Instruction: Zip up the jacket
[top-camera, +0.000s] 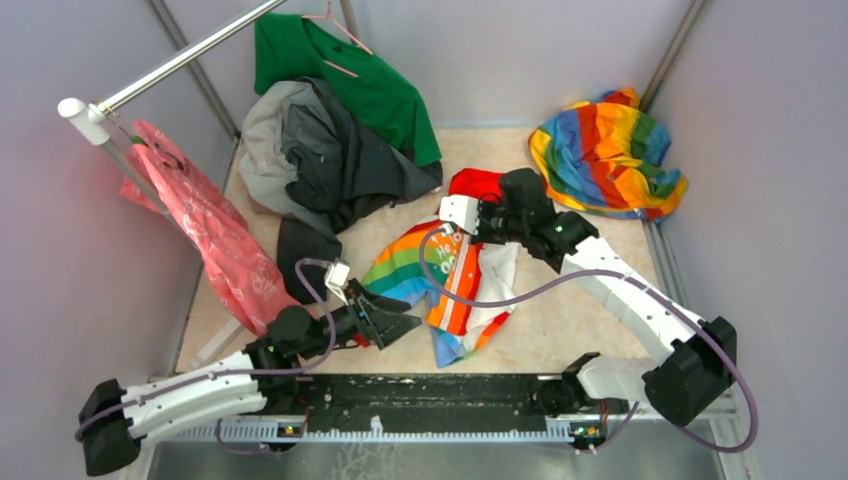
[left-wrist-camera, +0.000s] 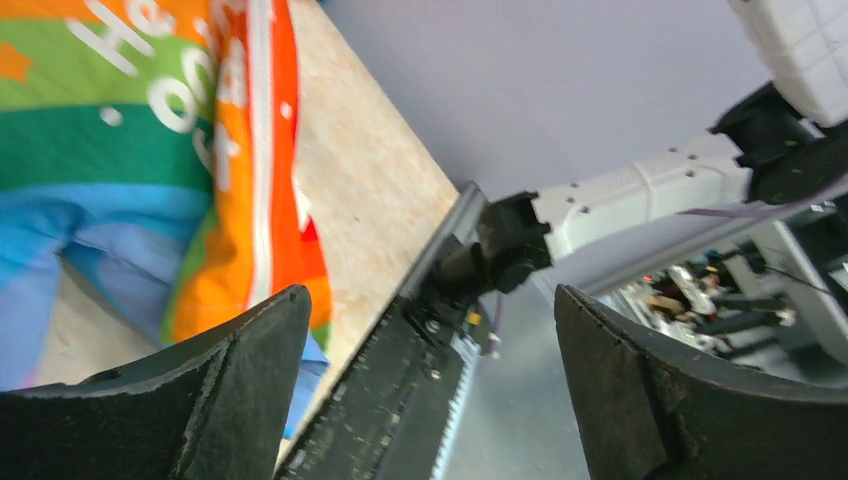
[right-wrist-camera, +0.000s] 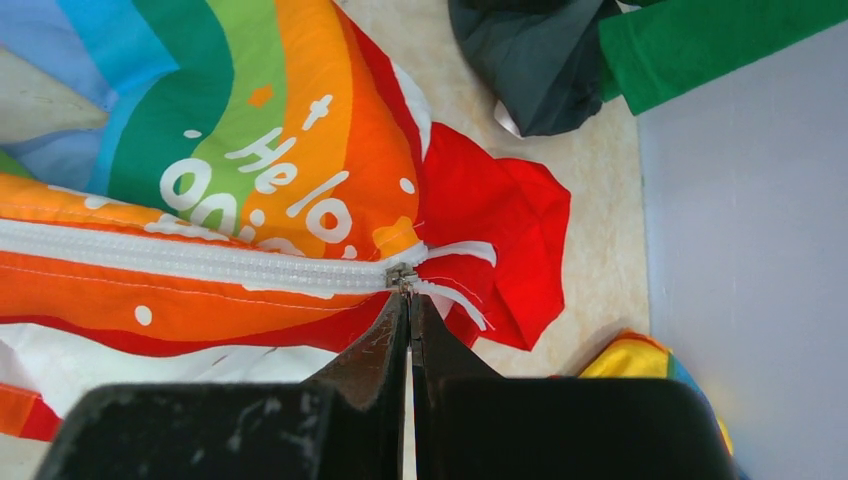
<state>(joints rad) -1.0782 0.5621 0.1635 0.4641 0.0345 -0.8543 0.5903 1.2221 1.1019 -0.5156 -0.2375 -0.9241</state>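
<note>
Hiding whatever lies between its tips (what they pinch cannot be made out), the right gripper is pressed closed, touching the slider of the jacket lying on the table; the left gripper gapes wide, empty, just beside it.

The beige table is carrying the jacket, lying beside the left fingers and touching the right fingers. A rainbow cloth is resting beyond the right ones, and a dark grey garment is lying beyond the left ones.
</note>
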